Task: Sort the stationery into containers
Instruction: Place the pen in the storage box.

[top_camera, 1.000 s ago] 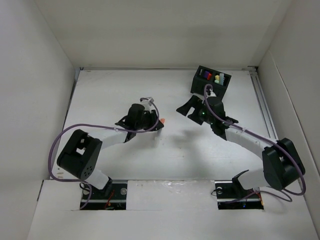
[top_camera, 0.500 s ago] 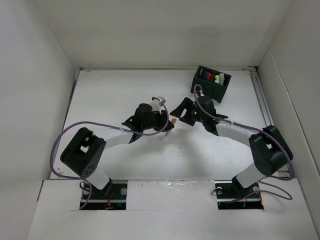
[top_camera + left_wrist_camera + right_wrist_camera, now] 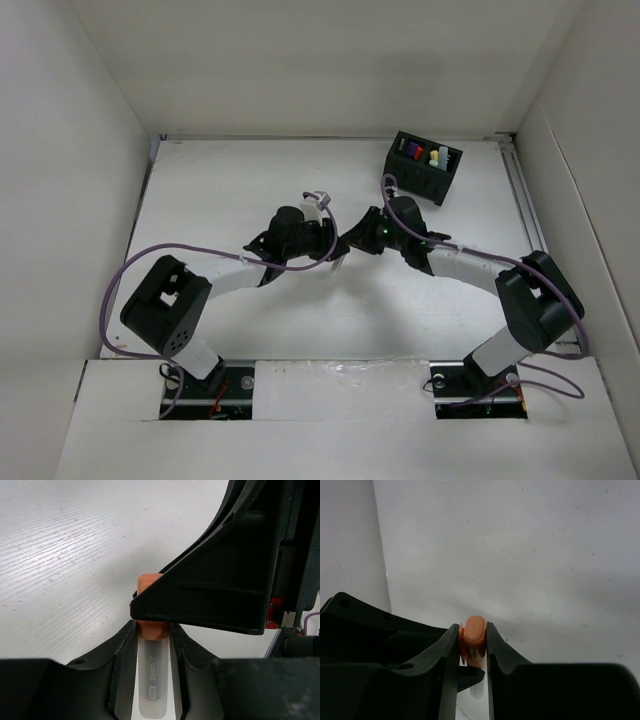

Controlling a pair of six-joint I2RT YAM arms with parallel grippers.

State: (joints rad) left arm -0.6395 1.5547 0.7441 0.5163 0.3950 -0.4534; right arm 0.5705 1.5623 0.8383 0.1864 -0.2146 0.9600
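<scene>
A short pen (image 3: 151,680) with a pale body and an orange cap (image 3: 475,629) is held above the table's middle. My left gripper (image 3: 152,632) is shut on the pen's body. My right gripper (image 3: 473,630) meets it head-on, with both jaws pressed against the orange cap. In the top view the two grippers (image 3: 333,248) (image 3: 356,241) touch tip to tip and hide most of the pen. The black two-compartment container (image 3: 423,166) stands at the back right, with purple, yellow and pale pens standing in it.
White walls enclose the table on the left, back and right. A purple cable loops from each arm. The container is about a hand's width behind the right gripper.
The right arm has swung left to the left gripper and its wide-open jaws have closed onto the orange cap. The left arm carried the pen a little right, then held still.
</scene>
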